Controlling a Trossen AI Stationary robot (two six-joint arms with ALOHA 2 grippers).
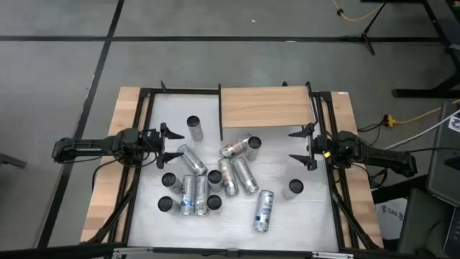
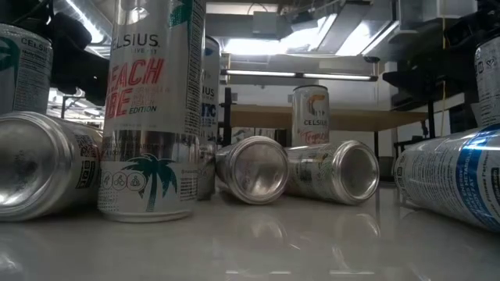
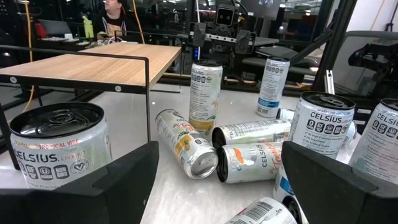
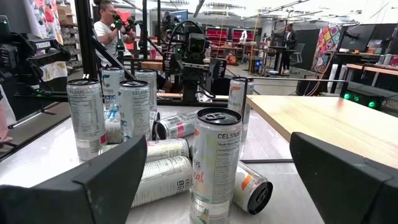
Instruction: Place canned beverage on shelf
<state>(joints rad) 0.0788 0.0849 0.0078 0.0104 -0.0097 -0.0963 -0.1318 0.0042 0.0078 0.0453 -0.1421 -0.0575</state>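
Cans crowd the white tabletop [image 1: 287, 216], and going left to right, the left pincer [image 1: 167, 140] waits released and empty at nine o'clock, with an upright can [image 1: 194, 128] just beyond it toward two o'clock. The shelf [image 1: 264, 106] sits bare at twelve. At three o'clock the right pincer [image 1: 305, 147] gapes wide, holding nothing. Its nearest standing can [image 1: 253, 148] lies straight ahead toward nine, long axis vertical, so the right arm seems better placed.
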